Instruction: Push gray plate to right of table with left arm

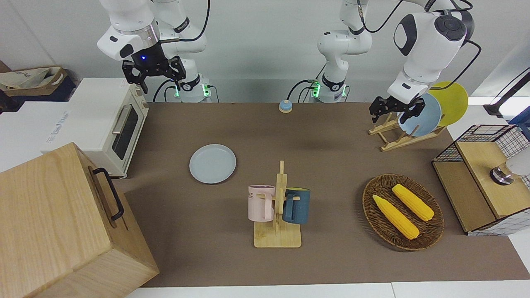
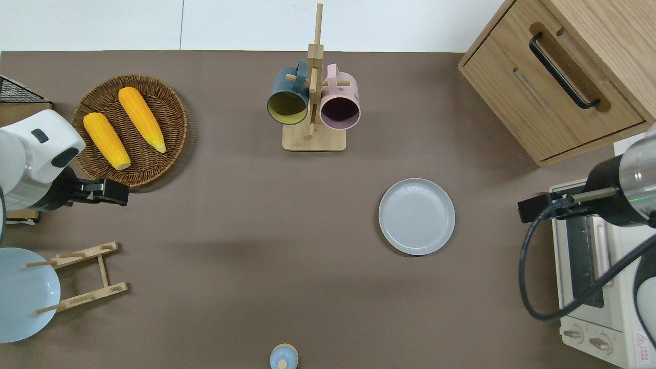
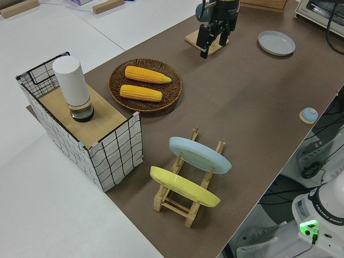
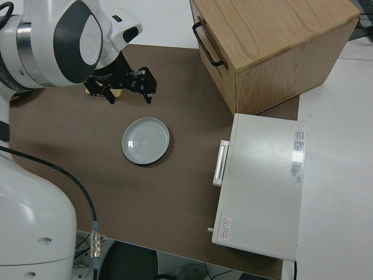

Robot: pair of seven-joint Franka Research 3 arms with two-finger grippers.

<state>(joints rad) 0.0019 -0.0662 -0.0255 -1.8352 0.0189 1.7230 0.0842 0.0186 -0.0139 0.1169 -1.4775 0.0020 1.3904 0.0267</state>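
The gray plate (image 1: pixel 213 163) lies flat on the brown table (image 1: pixel 331 157), toward the right arm's end, near the toaster oven; it also shows in the overhead view (image 2: pixel 416 216) and the right side view (image 4: pixel 145 140). My left gripper (image 1: pixel 395 114) is open and empty in the air. In the overhead view my left gripper (image 2: pixel 122 193) is over bare table between the corn basket and the plate rack, far from the gray plate. My right gripper (image 1: pixel 154 82) is open and parked.
A mug rack (image 2: pixel 312 102) with a pink and a dark blue mug stands mid-table. A corn basket (image 2: pixel 130 128), a plate rack (image 1: pixel 403 134) with sky-blue and yellow plates, a wooden cabinet (image 1: pixel 62 223), a toaster oven (image 1: pixel 103 120) and a bell (image 1: pixel 285 106) ring the table.
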